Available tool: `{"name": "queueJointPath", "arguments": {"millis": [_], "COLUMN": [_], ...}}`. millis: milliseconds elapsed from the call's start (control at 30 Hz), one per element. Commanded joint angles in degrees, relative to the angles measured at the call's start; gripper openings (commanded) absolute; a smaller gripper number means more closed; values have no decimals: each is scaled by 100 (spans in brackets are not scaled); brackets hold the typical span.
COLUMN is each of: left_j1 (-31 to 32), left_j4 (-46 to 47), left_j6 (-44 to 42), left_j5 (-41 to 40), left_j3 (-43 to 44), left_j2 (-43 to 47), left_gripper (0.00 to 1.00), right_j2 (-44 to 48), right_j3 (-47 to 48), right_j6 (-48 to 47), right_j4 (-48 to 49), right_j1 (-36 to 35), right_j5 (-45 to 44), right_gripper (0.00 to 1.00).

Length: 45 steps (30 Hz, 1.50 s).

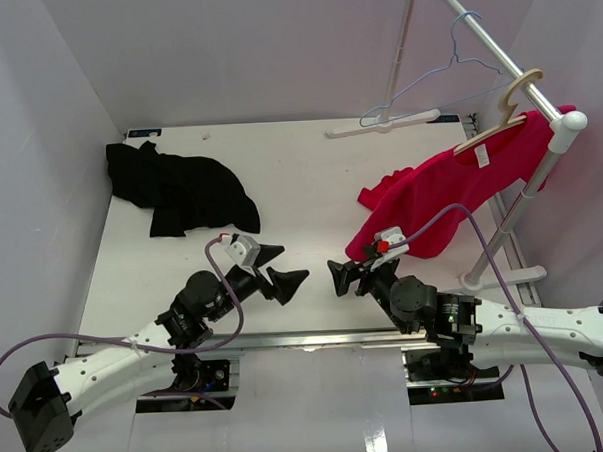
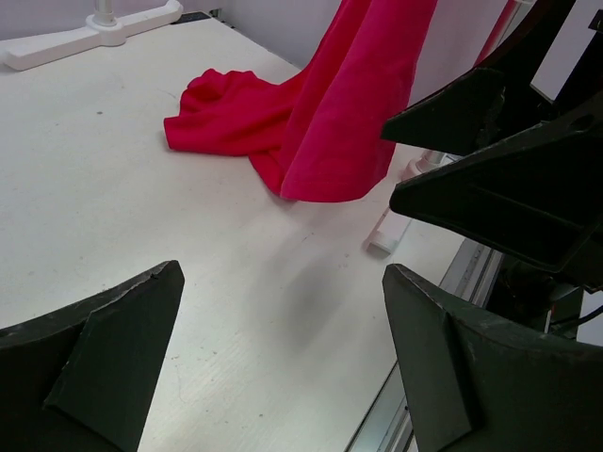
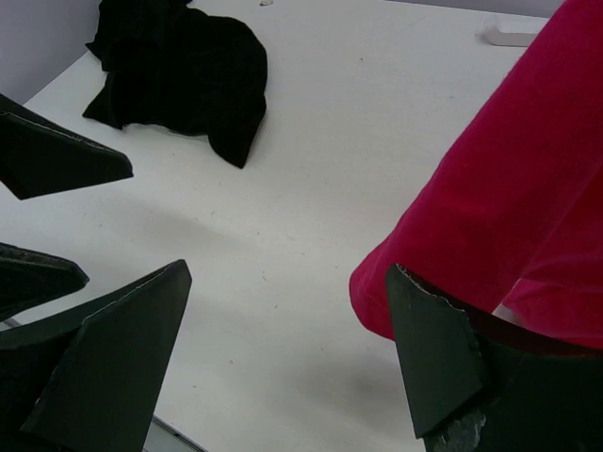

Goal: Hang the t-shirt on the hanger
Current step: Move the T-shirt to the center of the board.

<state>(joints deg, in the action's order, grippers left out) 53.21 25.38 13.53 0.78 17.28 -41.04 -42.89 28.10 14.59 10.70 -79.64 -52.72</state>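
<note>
Arms poised, nothing grasped.
The left gripper (image 1: 291, 265) and right gripper (image 1: 337, 278) gape empty at the desk's (image 1: 300, 186) near edge, ready for the t-shirt (image 1: 180, 186) heaped far-left; the hanger (image 1: 425, 82) apparently hooks far-right.

The left gripper (image 2: 283, 282) gapes wide over the white table (image 2: 94, 169) — beyond it a red shirt (image 2: 330, 104) hangs and pools, beside the right gripper (image 2: 388, 162).

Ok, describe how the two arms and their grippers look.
Both arms have white links and black joints: left arm, right arm. Each ends in black wedge-shaped fingers, left gripper and right gripper. A lavender cable loops along each arm to a small white wrist camera.
</note>
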Motion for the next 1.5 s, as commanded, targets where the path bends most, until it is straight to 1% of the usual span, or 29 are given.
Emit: {"name": "queueJointPath", "arguments": {"millis": [0,33,67,133,200,233,300,367,400,467,533,600,667,733,800,900,967,1067,1133,1233,1267,1367,1433,1467], "left_j1": [8,7,13,-43,-340,-550,-1346,-2127,-2573,-3221,-3847,-4293,-4885,-5182,-5312,-5312,-5499,-5668,-5775,-5960,-5986,-5976,-5819,-5555], "left_j4": [262,225,-85,-1370,-2297,-2664,-3437,-3794,-3850,-3934,-3847,-3933,-4077,-4153,-4005,-3545,-3385,-3254,-2978,-2853,-2853,-2869,-2797,-2791], "left_j6": [361,616,960,1835,2599,2766,3140,3551,3702,4073,4182,4270,4250,4356,4377,4049,3923,3852,3740,3611,3619,3756,3849,3757], "left_j5": [-891,-1619,-2473,-4052,-4589,-4653,-4388,-3832,-3660,-3152,-2809,-2690,-2579,-2396,-2337,-2443,-2515,-2436,-2180,-1739,-1684,-1271,-863,-745], "left_j3": [-89,-86,-4,622,1493,1768,2228,2404,2449,2464,2513,2681,2875,2998,3016,3072,3166,3329,3360,3394,3396,3269,3111,3089], "left_j2": [-133,-337,-621,-1278,-1796,-2032,-2422,-2581,-2633,-2664,-2816,-3106,-3519,-3924,-4159,-4520,-4759,-5164,-5322,-5501,-5519,-5372,-4987,-4725], "left_gripper": [98,98,98,96,92,90,87,82,81,78,77,75,65,61,60,60,61,61,61,37,24,0,0,0], "right_j2": [21,39,51,63,71,71,44,-8,-41,-87,-104,-148,-165,-154,-120,-43,5,94,139,199,217,237,229,231], "right_j3": [-20,-46,-64,-95,-111,-131,-164,-164,-159,-121,-112,-94,-82,-55,-32,-32,-25,-24,-49,-58,-66,-67,-50,-35], "right_j6": [-26,-92,-140,-158,-152,-137,-134,-193,-223,-246,-238,-143,-111,-79,9,59,94,105,106,106,98,88,79,81], "right_j4": [385,454,502,580,621,632,635,632,621,583,574,522,480,426,369,351,314,284,292,284,291,292,275,251], "right_j1": [-26,-26,-26,-26,-26,-26,-33,-26,-26,-26,-34,-26,-33,-26,-32,-26,-33,-34,-26,-34,-27,-26,-30,-32], "right_j5": [35,106,148,217,264,269,285,324,361,437,510,474,430,443,526,690,780,840,859,843,835,797,750,715], "right_gripper": [90,90,90,90,90,90,90,91,92,93,94,95,95,96,96,96,96,97,97,97,97,97,97,97]}}
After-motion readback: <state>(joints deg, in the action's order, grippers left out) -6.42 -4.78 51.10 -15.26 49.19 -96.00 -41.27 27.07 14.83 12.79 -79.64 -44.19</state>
